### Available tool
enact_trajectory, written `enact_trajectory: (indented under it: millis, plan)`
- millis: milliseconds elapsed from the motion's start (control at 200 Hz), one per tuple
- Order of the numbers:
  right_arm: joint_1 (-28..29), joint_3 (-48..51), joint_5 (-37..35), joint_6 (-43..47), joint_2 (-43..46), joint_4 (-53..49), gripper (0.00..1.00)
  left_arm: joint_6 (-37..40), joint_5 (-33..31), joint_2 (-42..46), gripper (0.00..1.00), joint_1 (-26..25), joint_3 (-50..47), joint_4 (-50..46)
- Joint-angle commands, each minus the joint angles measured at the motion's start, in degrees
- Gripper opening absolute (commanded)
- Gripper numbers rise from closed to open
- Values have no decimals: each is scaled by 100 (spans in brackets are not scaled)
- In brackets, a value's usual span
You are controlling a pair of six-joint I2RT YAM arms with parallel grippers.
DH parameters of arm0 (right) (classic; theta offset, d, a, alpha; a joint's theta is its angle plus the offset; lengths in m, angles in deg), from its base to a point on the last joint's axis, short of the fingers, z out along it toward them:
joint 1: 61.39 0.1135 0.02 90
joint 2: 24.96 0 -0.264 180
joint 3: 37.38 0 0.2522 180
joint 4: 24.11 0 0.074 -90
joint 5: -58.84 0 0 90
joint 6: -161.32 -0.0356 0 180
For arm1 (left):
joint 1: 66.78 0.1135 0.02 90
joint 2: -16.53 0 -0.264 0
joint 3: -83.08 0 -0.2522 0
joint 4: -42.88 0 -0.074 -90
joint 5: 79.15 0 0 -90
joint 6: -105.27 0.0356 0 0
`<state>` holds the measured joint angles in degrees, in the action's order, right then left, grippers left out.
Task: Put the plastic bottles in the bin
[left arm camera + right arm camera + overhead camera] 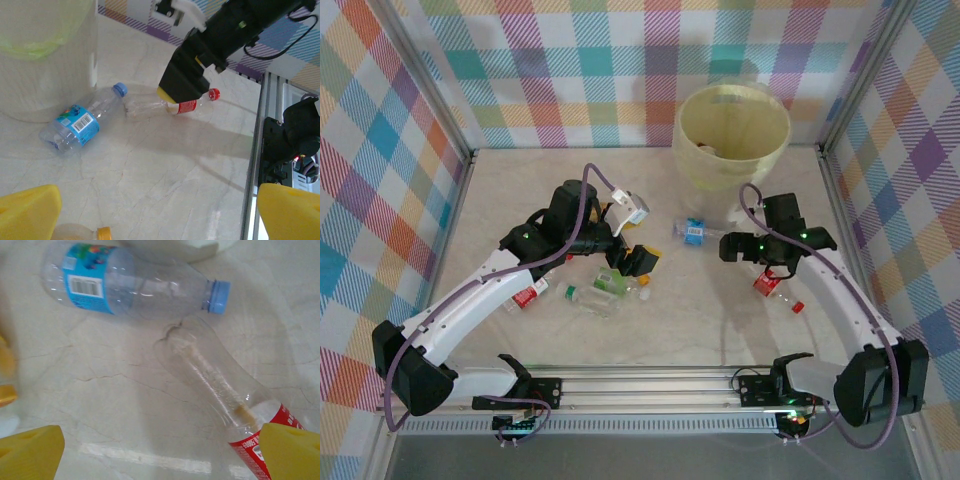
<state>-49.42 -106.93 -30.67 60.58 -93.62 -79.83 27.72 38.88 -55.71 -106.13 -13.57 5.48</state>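
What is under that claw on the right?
A crushed red-label bottle lies on the table beneath the open right gripper. In its wrist view, a finger covers the cap end.

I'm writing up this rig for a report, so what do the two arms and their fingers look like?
The left arm and right arm each have a white curved link and black joint housings, with a purple cable looping alongside. Small green lights glow on the black sections. The fingertips are bright yellow wedges.
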Motion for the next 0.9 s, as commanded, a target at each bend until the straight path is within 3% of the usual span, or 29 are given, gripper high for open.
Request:
enact_trajectory:
  millis: [0, 375, 895]
  plan:
    - [-92, 98, -193, -257, -215, 402, 100, -7, 153, 79, 100, -81, 126, 53]
    - [-298, 656, -380, -498, -717, 967, 100, 1, 167, 109, 100, -90, 141, 26]
    - [-221, 880, -242, -577, -980, 887, 100, 18, 168, 89, 100, -89, 159, -13]
